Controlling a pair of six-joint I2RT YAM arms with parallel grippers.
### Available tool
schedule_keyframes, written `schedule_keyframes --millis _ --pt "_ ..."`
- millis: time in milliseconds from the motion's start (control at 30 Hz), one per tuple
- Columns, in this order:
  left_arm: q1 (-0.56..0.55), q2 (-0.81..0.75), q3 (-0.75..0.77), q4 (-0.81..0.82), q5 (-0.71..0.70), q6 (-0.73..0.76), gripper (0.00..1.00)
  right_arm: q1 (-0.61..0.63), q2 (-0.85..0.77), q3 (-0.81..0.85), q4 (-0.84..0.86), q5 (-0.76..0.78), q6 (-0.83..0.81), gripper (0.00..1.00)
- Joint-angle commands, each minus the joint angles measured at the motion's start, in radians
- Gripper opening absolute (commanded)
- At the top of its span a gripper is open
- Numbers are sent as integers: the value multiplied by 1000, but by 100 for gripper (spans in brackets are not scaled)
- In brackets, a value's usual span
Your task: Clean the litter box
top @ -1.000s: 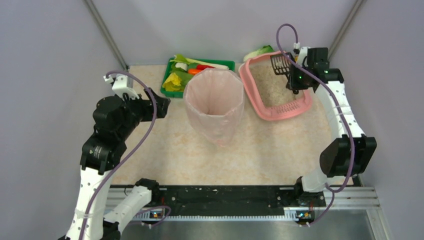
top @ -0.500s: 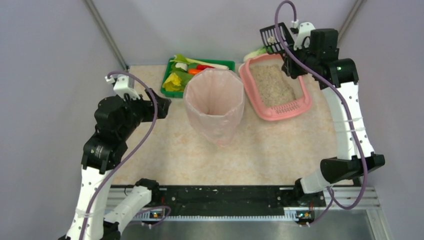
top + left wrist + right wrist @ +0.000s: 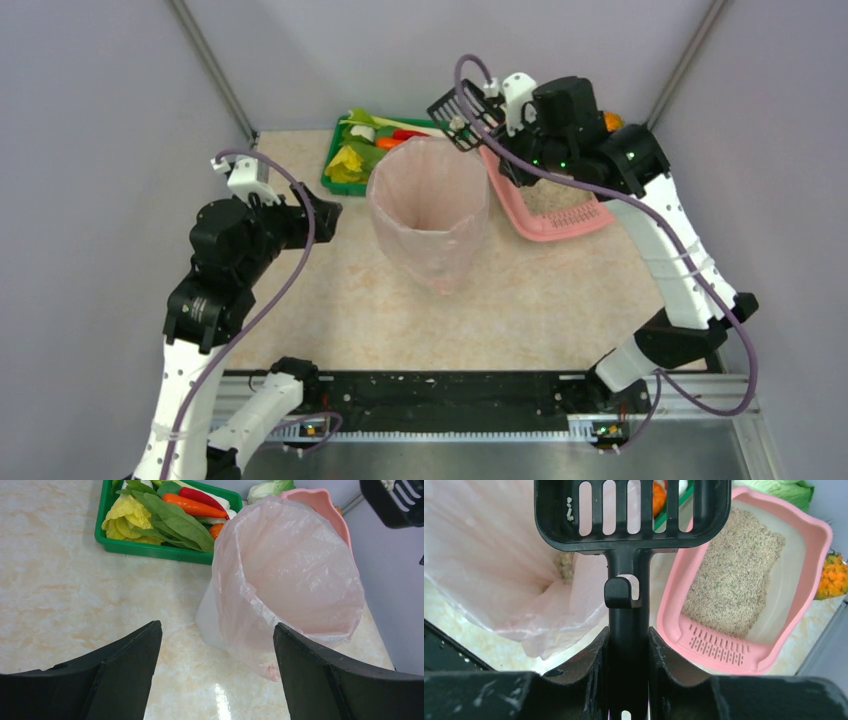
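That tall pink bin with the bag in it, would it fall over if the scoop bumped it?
Probably it tips fairly easily: the bin is tall, looks narrower at its base and seems nearly empty, so likely light. The bag is thin, crinkled film, so its rim would probably fold under the scoop rather than resist.

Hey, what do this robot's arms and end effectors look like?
The left arm and right arm have white, hole-dotted links and black joint housings, each with a looping purple cable. Small green lights show near the right wrist. The left end effector and right end effector each have two matte black, wedge-shaped fingers.
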Motion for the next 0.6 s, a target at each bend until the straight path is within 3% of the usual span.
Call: schedule_keyframes --millis 0,267,567 --pt "-4 -13 -11 51 6 -5 87 111 14 -4 -46 145 -49 0" --pt "-3 -8 -11 51 12 -8 87 367 26 -132 -51 548 -184 0" --pt "-4 3 -8 53 11 -7 87 506 21 -317 78 1000 -412 0"
